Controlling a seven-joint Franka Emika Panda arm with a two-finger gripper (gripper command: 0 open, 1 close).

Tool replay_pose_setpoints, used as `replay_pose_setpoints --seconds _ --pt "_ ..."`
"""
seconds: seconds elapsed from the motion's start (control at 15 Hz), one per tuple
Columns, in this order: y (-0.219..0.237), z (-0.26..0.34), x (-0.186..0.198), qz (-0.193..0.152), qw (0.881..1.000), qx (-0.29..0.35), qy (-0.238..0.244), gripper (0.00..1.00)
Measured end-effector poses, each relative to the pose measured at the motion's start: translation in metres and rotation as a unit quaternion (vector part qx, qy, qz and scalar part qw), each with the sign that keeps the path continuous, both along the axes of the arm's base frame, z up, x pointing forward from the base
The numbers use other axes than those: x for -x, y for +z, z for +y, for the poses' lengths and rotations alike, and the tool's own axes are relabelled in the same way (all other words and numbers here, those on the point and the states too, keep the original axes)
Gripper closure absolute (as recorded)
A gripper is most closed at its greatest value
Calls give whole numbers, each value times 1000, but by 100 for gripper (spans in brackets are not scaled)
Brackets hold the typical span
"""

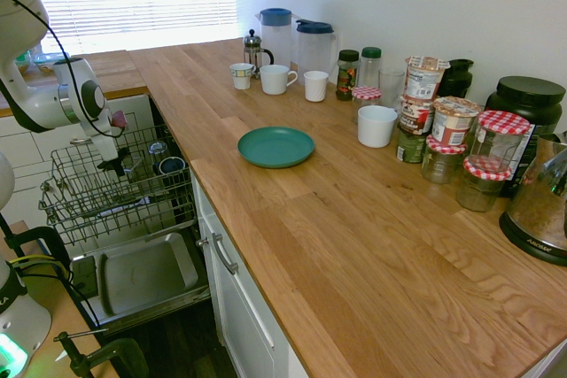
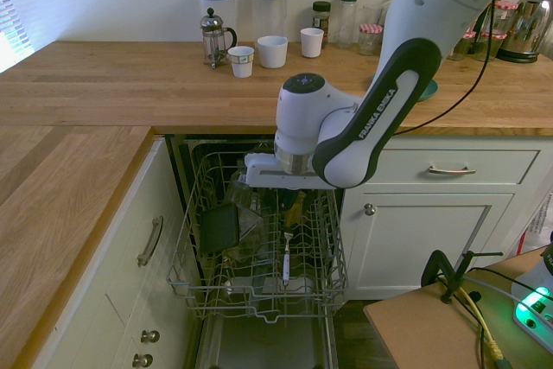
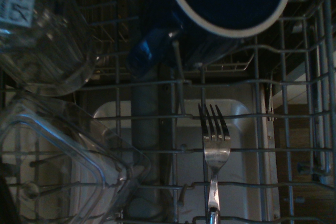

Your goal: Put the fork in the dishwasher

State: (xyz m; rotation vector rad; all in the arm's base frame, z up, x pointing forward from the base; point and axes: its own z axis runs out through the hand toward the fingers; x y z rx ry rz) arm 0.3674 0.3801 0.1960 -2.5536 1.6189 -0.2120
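Fork resting in the dishwasher rack

The fork (image 2: pixel 286 258) lies across the wires of the dishwasher (image 2: pixel 259 291) rack, near its front, tines shown in the wrist view beside a blue mug (image 3: pixel 231 3) and a clear container (image 3: pixel 63 150). The gripper (image 2: pixel 289 200) hangs above the rack; its fingers are fairly wide open

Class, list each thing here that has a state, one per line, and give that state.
Dishwasher: door open, rack pulled out.
Fork: lying on the rack wires.
Gripper: low over the rack, fingers fairly wide open.
Blue mug: in the rack.
Drawers: shut.
Teal plate: on the counter, nothing on it.
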Motion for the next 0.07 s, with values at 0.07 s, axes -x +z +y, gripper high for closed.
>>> replay_pose_setpoints --seconds 0.07 --pt "15 0 1 -5 1000 -4 -6 0"
